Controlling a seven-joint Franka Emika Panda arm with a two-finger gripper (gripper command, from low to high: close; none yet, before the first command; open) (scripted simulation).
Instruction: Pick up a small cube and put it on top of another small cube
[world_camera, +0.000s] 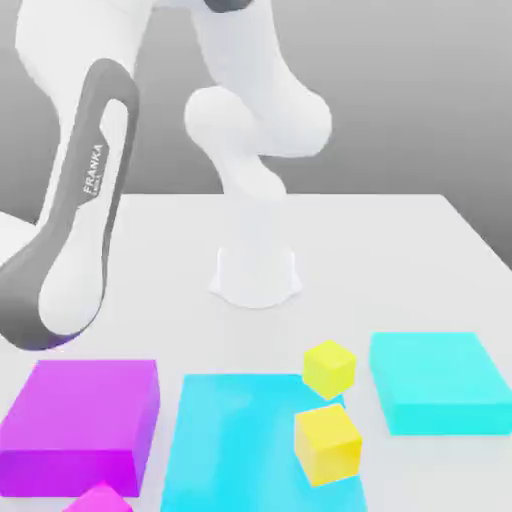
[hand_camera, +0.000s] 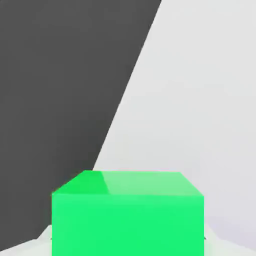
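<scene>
gripping the green cube (hand_camera: 127, 212) near the worktop's (world_camera: 400, 250) edge
claw clenched on it; lift straight up before carrying, i'd judge.

You're looking at bright, even light with no glare: in the exterior view the white bench (world_camera: 400, 250) is softly lit, and only faint shadows sit under the arm's base (world_camera: 255, 275) and the yellow cubes (world_camera: 328, 366). Everything looks slightly soft-edged. In the hand view the green cube (hand_camera: 127, 215) shows a paler sheen on its top face.
</scene>
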